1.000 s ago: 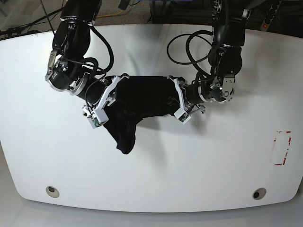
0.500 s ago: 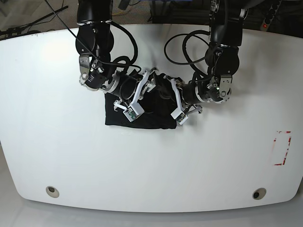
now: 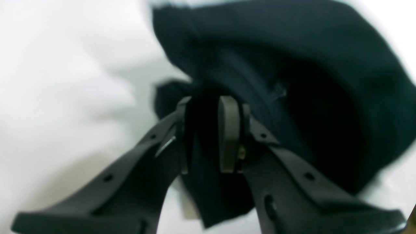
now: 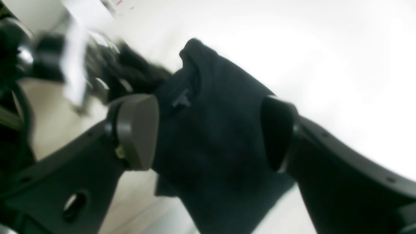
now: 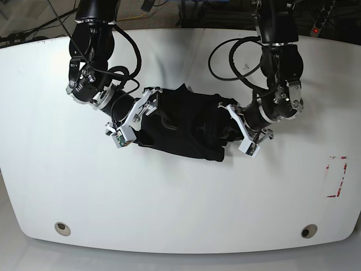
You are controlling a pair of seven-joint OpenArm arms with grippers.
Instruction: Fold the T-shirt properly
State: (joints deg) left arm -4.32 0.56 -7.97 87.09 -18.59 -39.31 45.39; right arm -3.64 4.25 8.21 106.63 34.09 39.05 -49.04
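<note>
Bunched matte black T-shirt [image 5: 183,124], soft rumpled folds, smooth white table [image 5: 180,197], blurry.

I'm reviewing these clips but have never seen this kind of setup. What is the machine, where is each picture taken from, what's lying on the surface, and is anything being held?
This is a robot with two arms working over a white table. One picture looks down on the whole scene; the other two come from small cameras mounted at each wrist, looking out along the fingers. In the overhead view the robot's left arm is on the right side of the picture.

The dark bundle in the middle is a black T-shirt, partly folded and lying on the table. The right gripper has its jaws wide apart, with cloth between them but not pinched. The left gripper is only slightly open, with fabric in the narrow gap; the blurred picture does not show whether it grips. A red-marked rectangle sits near the table's edge.
</note>
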